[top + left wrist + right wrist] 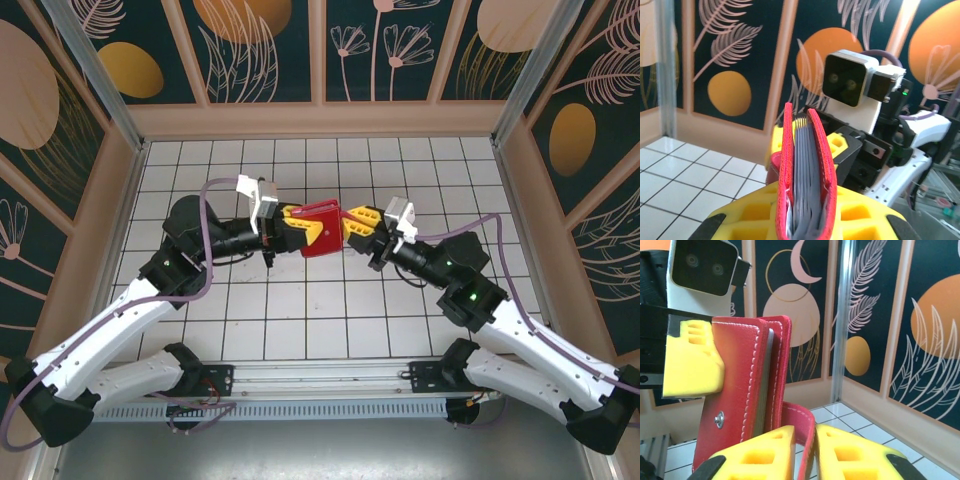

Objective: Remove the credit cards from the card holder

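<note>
The card holder (322, 228), a red folded wallet, hangs above the middle of the table between both arms. My left gripper (300, 228) is shut on its left end. In the left wrist view the wallet (805, 170) stands edge-on between the yellow fingers (740, 220), with grey inner pockets showing. My right gripper (352, 224) is partly open around the wallet's red snap tab (807, 430), which sits between its yellow fingertips (765, 450). The wallet body (740, 375) rises just behind them. The credit cards are hidden inside the holder.
The white tiled table (320, 320) lies below the raised wallet. Patterned walls (320, 50) close in the back and both sides. A metal rail (320, 375) runs along the near edge between the arm bases.
</note>
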`<state>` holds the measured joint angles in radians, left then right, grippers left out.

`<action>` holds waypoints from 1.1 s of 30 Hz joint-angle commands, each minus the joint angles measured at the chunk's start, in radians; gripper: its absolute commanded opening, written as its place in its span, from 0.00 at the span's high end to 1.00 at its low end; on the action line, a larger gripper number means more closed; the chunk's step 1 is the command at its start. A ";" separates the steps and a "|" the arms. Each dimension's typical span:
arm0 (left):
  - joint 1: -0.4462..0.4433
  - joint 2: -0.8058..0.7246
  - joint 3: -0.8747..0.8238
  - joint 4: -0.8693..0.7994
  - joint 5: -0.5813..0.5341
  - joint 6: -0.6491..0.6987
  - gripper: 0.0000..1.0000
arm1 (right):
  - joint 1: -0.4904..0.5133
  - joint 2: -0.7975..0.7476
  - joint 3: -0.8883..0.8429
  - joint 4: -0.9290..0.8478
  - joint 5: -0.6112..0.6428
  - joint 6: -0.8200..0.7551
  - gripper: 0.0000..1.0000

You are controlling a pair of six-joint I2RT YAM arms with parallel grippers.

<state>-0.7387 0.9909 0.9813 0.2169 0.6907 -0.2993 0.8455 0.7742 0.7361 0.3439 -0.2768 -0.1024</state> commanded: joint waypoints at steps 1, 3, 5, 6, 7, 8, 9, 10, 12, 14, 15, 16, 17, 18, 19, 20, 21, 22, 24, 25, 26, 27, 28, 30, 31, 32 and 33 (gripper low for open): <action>-0.002 -0.021 -0.003 0.095 0.094 0.012 1.00 | 0.006 -0.022 0.050 0.021 -0.155 -0.012 0.72; -0.001 -0.027 -0.003 0.094 0.104 0.017 1.00 | 0.007 -0.021 0.062 0.014 -0.197 -0.011 0.69; -0.001 -0.031 -0.001 0.091 0.116 0.023 1.00 | 0.007 -0.024 0.072 0.009 -0.229 -0.010 0.72; -0.001 -0.032 0.003 0.087 0.131 0.028 1.00 | 0.006 -0.027 0.075 0.010 -0.246 -0.008 0.74; -0.001 -0.032 0.006 0.086 0.149 0.030 1.00 | 0.006 -0.030 0.078 0.013 -0.264 -0.005 0.74; -0.001 -0.032 0.008 0.085 0.164 0.031 1.00 | 0.006 -0.032 0.081 0.014 -0.279 -0.002 0.74; -0.001 -0.029 0.013 0.085 0.189 0.032 1.00 | 0.006 -0.032 0.089 0.007 -0.294 0.000 0.75; -0.001 -0.025 0.018 0.088 0.219 0.032 1.00 | 0.006 -0.030 0.100 -0.002 -0.310 0.003 0.75; -0.001 -0.018 0.027 0.100 0.269 0.024 1.00 | 0.006 -0.024 0.125 -0.023 -0.345 0.008 0.75; -0.001 -0.009 0.032 0.105 0.311 0.026 1.00 | 0.006 -0.015 0.151 -0.045 -0.383 0.014 0.75; -0.002 -0.003 0.033 0.106 0.330 0.029 1.00 | 0.006 -0.012 0.164 -0.054 -0.407 0.016 0.75; -0.001 0.004 0.037 0.107 0.350 0.030 1.00 | 0.006 -0.006 0.175 -0.068 -0.428 0.017 0.76; -0.002 0.009 0.041 0.110 0.364 0.030 1.00 | 0.006 -0.001 0.186 -0.081 -0.446 0.017 0.77; -0.001 0.015 0.047 0.113 0.386 0.029 1.00 | 0.006 0.004 0.200 -0.095 -0.461 0.019 0.79; -0.001 0.021 0.053 0.119 0.408 0.029 1.00 | 0.006 0.010 0.210 -0.109 -0.479 0.021 0.80; -0.001 0.025 0.058 0.121 0.421 0.029 1.00 | 0.007 0.016 0.219 -0.120 -0.495 0.022 0.82; -0.001 0.029 0.064 0.129 0.437 0.031 1.00 | 0.007 0.021 0.228 -0.127 -0.511 0.026 0.84; -0.001 0.031 0.066 0.135 0.454 0.031 1.00 | 0.007 0.024 0.232 -0.131 -0.526 0.030 0.85; -0.002 0.034 0.073 0.150 0.491 0.038 1.00 | 0.009 0.028 0.239 -0.131 -0.556 0.039 0.87; -0.001 0.034 0.077 0.150 0.500 0.045 1.00 | 0.010 0.030 0.244 -0.132 -0.564 0.043 0.87; -0.001 0.035 0.081 0.150 0.512 0.053 1.00 | 0.012 0.033 0.248 -0.136 -0.569 0.043 0.89; -0.002 0.036 0.085 0.146 0.524 0.060 1.00 | 0.013 0.037 0.254 -0.142 -0.575 0.043 0.89; -0.002 0.039 0.090 0.140 0.532 0.070 1.00 | 0.013 0.041 0.260 -0.150 -0.585 0.041 0.88; -0.002 0.041 0.107 0.098 0.540 0.105 1.00 | 0.013 0.046 0.270 -0.165 -0.611 0.039 0.80; -0.001 0.042 0.113 0.083 0.541 0.115 1.00 | 0.014 0.046 0.273 -0.170 -0.620 0.040 0.77; -0.001 0.042 0.117 0.072 0.543 0.122 1.00 | 0.014 0.046 0.277 -0.175 -0.636 0.042 0.74; -0.001 0.042 0.120 0.067 0.544 0.126 1.00 | 0.013 0.047 0.283 -0.182 -0.651 0.043 0.71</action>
<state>-0.7391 1.0298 1.0645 0.3084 1.2072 -0.2234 0.8490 0.8246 0.9749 0.1692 -0.8497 -0.0692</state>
